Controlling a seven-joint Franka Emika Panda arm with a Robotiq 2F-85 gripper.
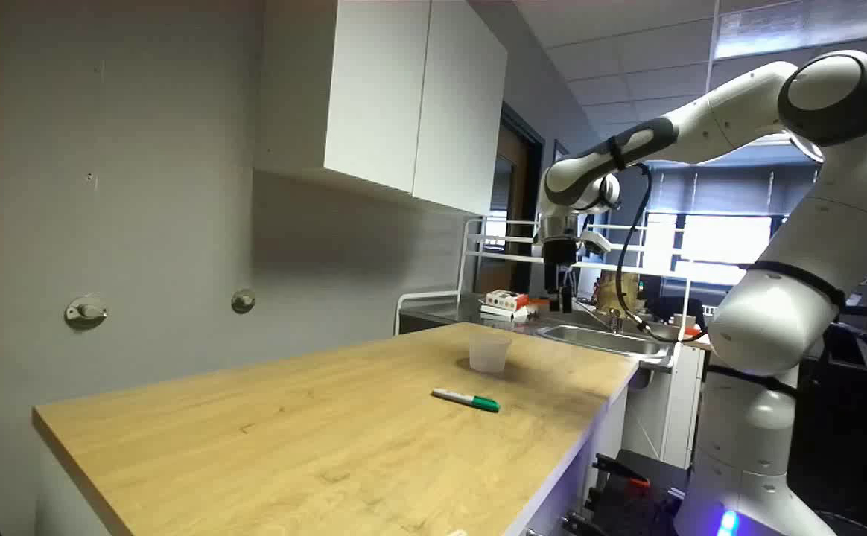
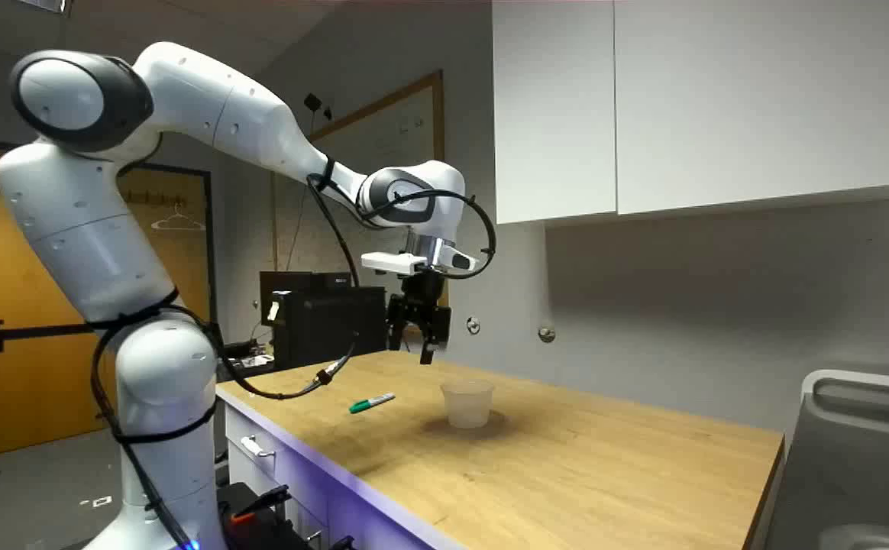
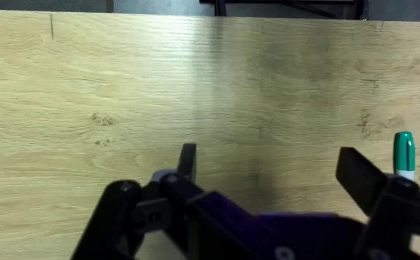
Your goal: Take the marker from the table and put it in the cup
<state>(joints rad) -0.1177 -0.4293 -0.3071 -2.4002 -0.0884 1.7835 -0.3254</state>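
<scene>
The marker (image 1: 466, 400) is white with a green cap and lies flat on the light wooden table (image 1: 292, 432). It also lies there in an exterior view (image 2: 372, 403). In the wrist view the marker (image 3: 404, 155) shows its green cap at the right, beyond a finger; its lower part is hidden. The translucent whitish cup (image 1: 488, 353) stands upright on the table near the marker, also in an exterior view (image 2: 467, 403). It is out of the wrist view. My gripper (image 3: 267, 150) is open and empty, fingers wide apart, pointing down above the table. It shows in both exterior views (image 1: 561, 299) (image 2: 412, 350).
White wall cabinets (image 1: 411, 97) hang over the counter side. A sink (image 1: 605, 339) and a red and white box (image 1: 506, 300) lie beyond one table end. A white rack (image 1: 471, 253) stands there. Black monitors (image 2: 330, 325) stand beyond the opposite end.
</scene>
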